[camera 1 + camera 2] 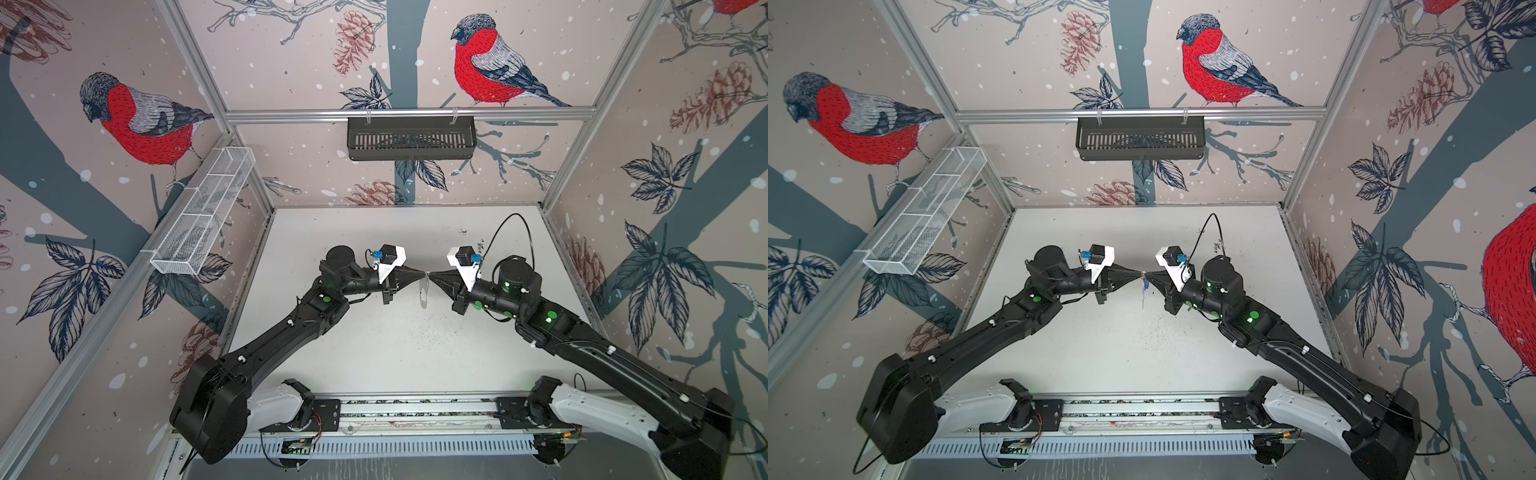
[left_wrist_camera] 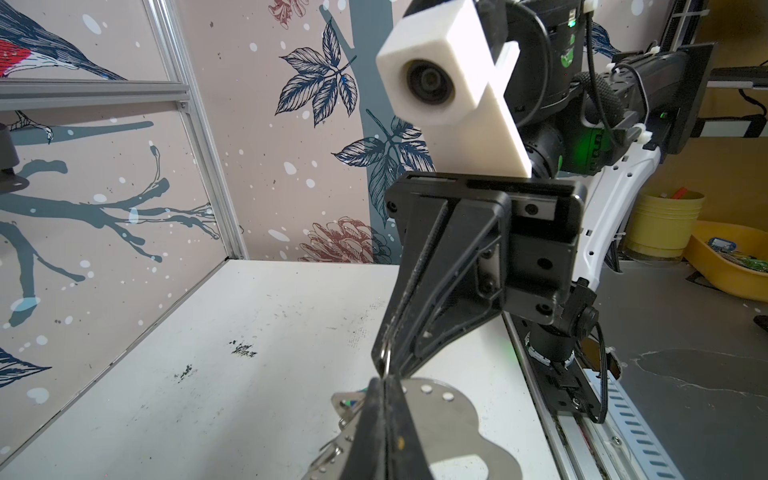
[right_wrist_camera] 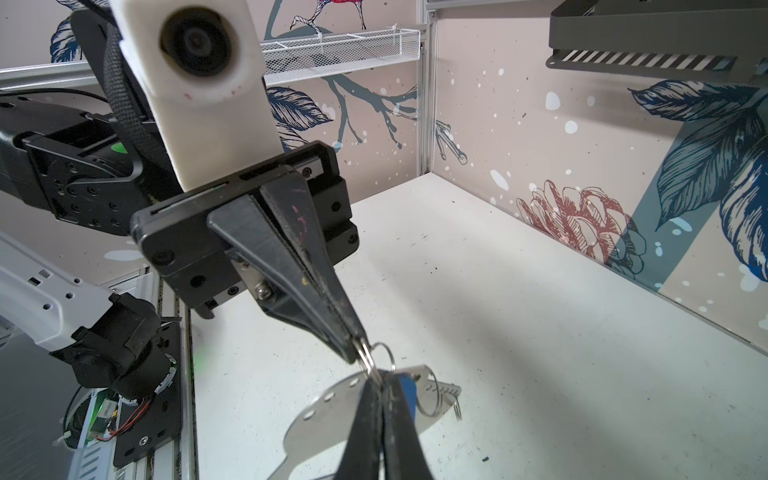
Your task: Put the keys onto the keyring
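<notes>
Your left end effector and right end effector are both clamped on the keyring. The blue-tagged key, at six o'clock below them, looks threaded. The green-tagged key is unseen.

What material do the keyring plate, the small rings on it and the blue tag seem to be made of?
Keyring plate: likely metal with a brushed grey finish; it is thin and flat, with punched holes and soft reflections. Small rings: polished steel wire, judging by the bright glints. Blue tag: probably plastic, given its even matte colour, though it is mostly hidden.
</notes>
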{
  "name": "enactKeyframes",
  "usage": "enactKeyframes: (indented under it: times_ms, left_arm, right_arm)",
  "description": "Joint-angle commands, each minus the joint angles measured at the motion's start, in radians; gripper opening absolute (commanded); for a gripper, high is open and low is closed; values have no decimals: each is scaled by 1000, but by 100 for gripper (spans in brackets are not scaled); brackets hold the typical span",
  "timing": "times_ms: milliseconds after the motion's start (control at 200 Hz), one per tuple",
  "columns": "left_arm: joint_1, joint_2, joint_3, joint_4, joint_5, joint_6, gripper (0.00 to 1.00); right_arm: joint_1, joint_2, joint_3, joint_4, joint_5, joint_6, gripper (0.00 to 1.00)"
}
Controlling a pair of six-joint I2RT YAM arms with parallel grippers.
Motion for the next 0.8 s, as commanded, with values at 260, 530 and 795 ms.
enactKeyframes:
  times_ms: [260,530,795]
  left_arm:
    - [1,-39,-4,0,-67,21,22]
    - [0,-112,61,-259,-216,126,29]
    - [-38,-21,324,-700,-360,204,28]
  right_arm:
    - [0,3,18,18,37,-6,0]
    - [9,58,57,-57,68,-44,0]
    - [19,173,216,-219,63,-158,0]
